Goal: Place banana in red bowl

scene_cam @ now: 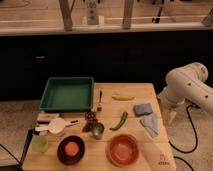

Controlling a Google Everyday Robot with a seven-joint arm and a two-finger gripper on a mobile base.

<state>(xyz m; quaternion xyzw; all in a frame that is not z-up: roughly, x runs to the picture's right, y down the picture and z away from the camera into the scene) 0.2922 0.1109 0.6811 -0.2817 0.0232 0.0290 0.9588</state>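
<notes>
Banana untouched; fingers spread, empty, beside table.

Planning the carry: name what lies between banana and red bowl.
A green chili pepper, in the camera view; the gripper hangs beside the table's right edge.

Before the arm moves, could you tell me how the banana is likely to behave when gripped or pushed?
The banana looks small and slim, so probably light. Its curve, lying flat on the wooden table, suggests it would pivot rather than roll when nudged. The gripper hangs beside the table, near the blue cloths.
</notes>
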